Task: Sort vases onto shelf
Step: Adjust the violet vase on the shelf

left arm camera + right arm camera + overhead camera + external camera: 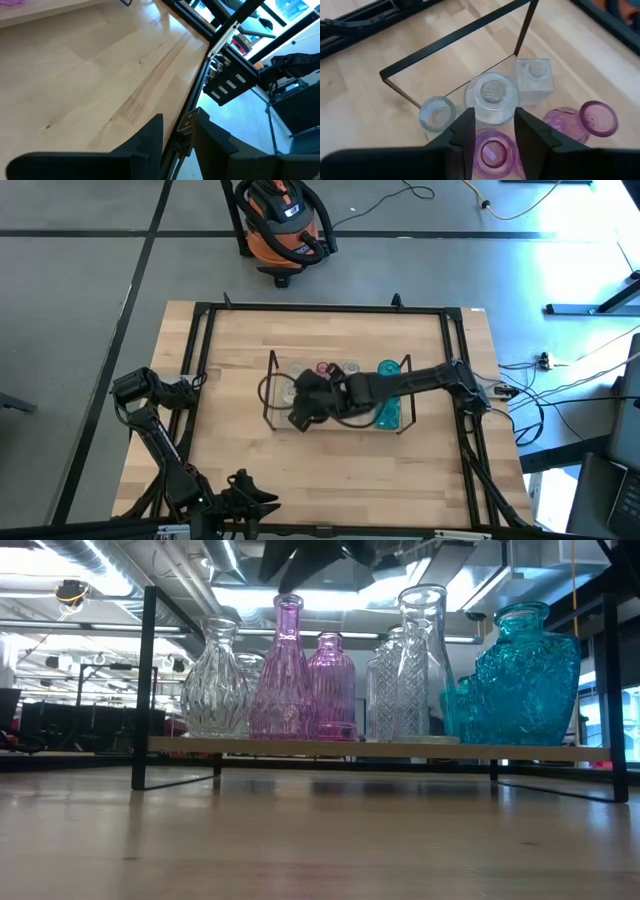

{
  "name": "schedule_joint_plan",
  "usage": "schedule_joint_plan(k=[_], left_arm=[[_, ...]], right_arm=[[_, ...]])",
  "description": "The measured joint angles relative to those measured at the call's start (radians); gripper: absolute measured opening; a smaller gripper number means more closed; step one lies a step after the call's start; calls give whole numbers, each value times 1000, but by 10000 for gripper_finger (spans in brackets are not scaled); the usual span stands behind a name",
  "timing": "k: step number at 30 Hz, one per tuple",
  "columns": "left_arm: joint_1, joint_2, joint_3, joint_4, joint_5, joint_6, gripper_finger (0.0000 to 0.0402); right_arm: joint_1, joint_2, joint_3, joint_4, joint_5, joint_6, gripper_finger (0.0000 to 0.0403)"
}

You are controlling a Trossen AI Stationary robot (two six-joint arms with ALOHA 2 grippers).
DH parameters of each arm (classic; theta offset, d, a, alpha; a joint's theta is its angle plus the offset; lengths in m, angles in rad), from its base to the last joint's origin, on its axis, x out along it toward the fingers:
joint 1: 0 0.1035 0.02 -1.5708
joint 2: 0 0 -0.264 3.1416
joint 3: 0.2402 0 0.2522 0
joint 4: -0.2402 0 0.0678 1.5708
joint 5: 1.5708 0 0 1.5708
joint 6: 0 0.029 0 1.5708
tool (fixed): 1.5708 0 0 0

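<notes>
Down at the near left corner of the table (330, 470), the left gripper (175, 132) waits by the black frame. Its jaws are a little apart and hold nothing.

Farther in, the shelf (150, 690) stands in the middle of the table. On it the vases stand in a row: a clear vase (214, 680) at the left, two pink vases (287, 670), more clear ones, then a teal vase (525, 675) at the right. Like colours do not all stand together, so I cannot tell what the sorting is.

The right gripper (492, 127) hangs over the left end of the shelf. Its jaws are half apart, one on each side of a pink vase (491, 150). I cannot tell if they grip it.
</notes>
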Motion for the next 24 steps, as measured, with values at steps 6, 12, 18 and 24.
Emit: schedule_joint_plan(k=[6, 12, 18, 24], left_arm=[[0, 0, 0, 3, -6, 3, 94], [0, 0, 0, -10, -31, 1, 94], [2, 0, 0, -11, -36, -6, 94], [8, 0, 0, -3, -38, -6, 94]], right_arm=[[-71, -14, 0, -20, -191, -2, 129], [-132, -17, 0, -29, -336, -2, 172], [-133, -17, 0, -67, -434, -3, 190], [-126, -17, 0, -124, -403, -20, 188]])
